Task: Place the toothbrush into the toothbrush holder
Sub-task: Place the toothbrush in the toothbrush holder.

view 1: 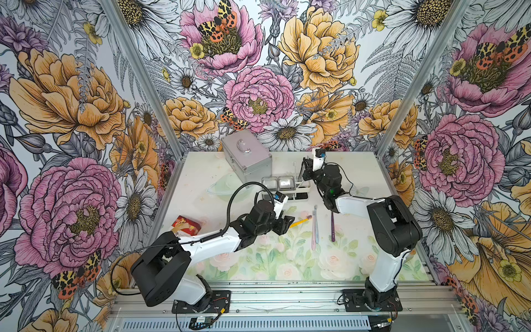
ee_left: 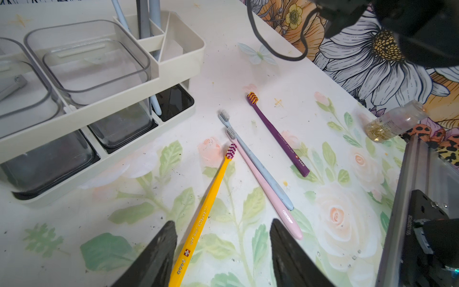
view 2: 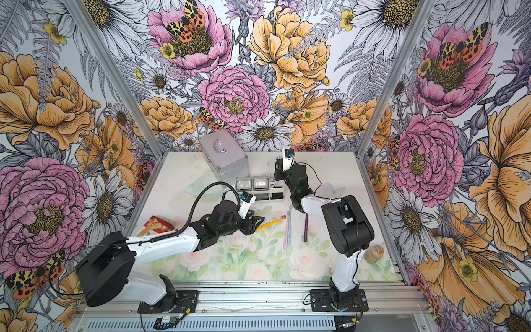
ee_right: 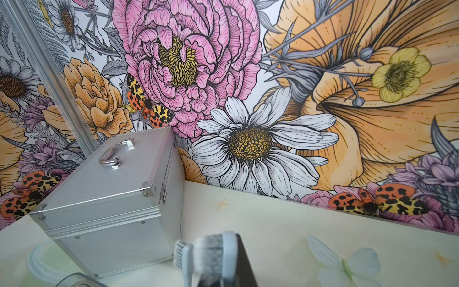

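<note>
4 loose toothbrushes (ee_left: 206,206), 1 toothbrush holder (ee_left: 173,62), 2 cups (ee_left: 87,62), 1 silver case (ee_right: 104,188), 1 bottle (ee_left: 395,121)

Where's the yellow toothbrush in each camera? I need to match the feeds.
Both top views: the yellow toothbrush lies mid-table, on the camera side of the holder.
Left wrist: lower centre, with its handle running between the fingers of the open left gripper.
Right wrist: not in it.
Landmark: the white toothbrush holder, beyond its bristles in the top and left wrist views.
</note>
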### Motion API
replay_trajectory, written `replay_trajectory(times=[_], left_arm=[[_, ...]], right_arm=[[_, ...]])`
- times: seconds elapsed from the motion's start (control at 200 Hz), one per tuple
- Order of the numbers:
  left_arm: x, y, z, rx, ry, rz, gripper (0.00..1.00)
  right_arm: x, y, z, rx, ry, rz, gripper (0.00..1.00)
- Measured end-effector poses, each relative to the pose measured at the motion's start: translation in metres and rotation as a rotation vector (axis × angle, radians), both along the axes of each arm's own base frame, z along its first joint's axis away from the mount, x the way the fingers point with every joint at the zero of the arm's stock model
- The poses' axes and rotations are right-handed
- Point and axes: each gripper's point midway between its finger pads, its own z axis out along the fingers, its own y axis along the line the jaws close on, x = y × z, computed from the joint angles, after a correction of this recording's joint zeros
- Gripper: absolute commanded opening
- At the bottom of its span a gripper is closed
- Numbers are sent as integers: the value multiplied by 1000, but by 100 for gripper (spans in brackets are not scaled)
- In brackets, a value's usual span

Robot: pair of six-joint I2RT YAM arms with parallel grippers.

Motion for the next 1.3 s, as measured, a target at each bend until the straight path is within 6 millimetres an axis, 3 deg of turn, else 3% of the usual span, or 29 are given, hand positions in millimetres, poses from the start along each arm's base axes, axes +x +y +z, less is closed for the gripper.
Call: replay_trajectory(times=[0.911, 1.301], left_arm=[[1, -1, 2, -3, -3, 0, 62], [1, -1, 2, -3, -3, 0, 62]], right_arm=[[1, -5, -9, -65, 7, -81, 3], [0, -9, -17, -54, 33, -102, 20]])
